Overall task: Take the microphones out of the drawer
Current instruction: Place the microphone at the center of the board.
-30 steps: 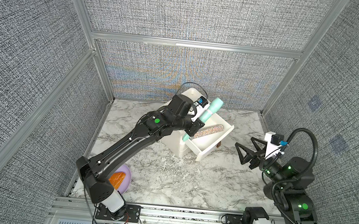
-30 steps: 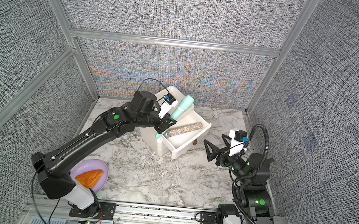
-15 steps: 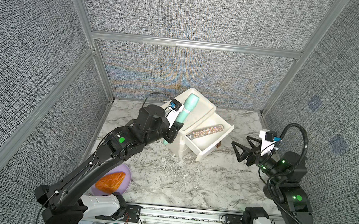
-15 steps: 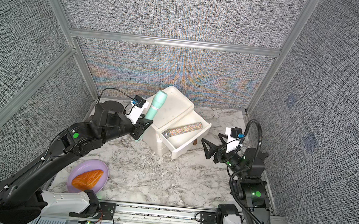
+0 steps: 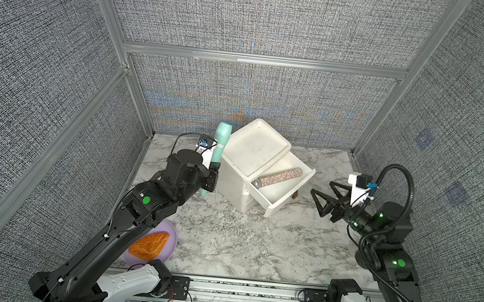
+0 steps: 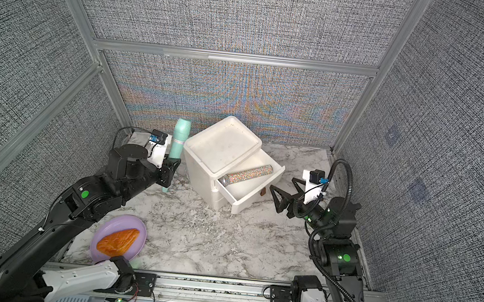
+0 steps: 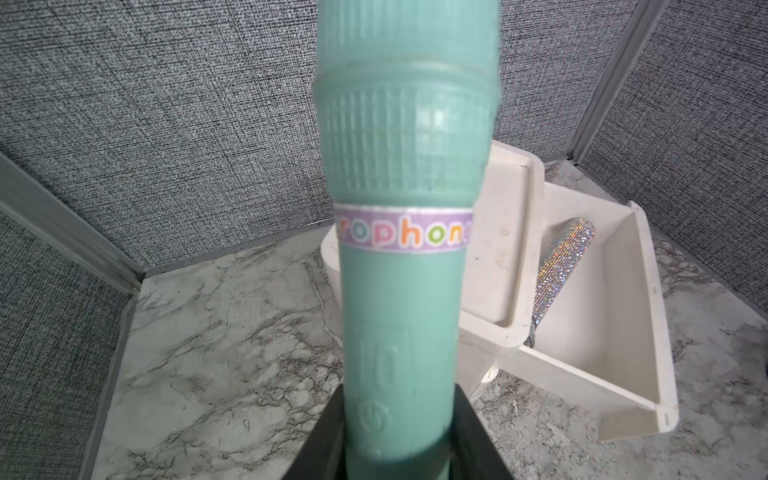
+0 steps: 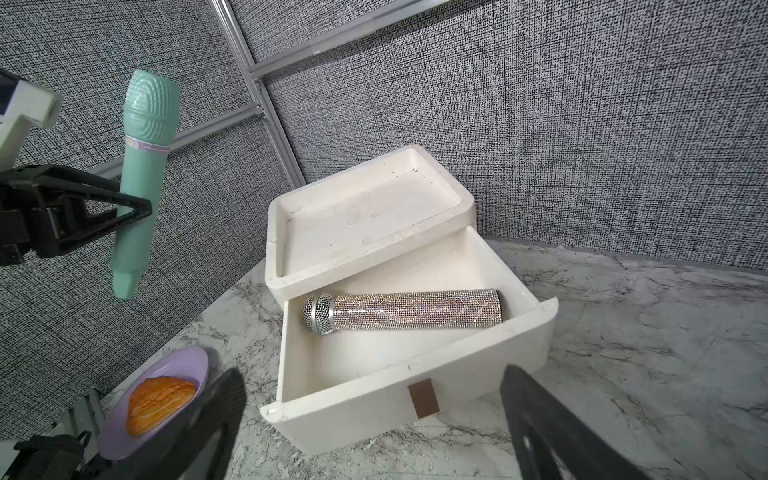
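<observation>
Left tool: microphone. Drawer: glittery microphone.

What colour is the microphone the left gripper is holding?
Mint green microphone, with a lilac lettered band; clearest in the left wrist view.

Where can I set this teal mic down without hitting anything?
Widest bare marble lies in front of the drawer unit, between the purple plate and the right arm's base. The back right corner beyond the open drawer is also bare. Tight: between drawer front and right claw, and around the plate.
</observation>
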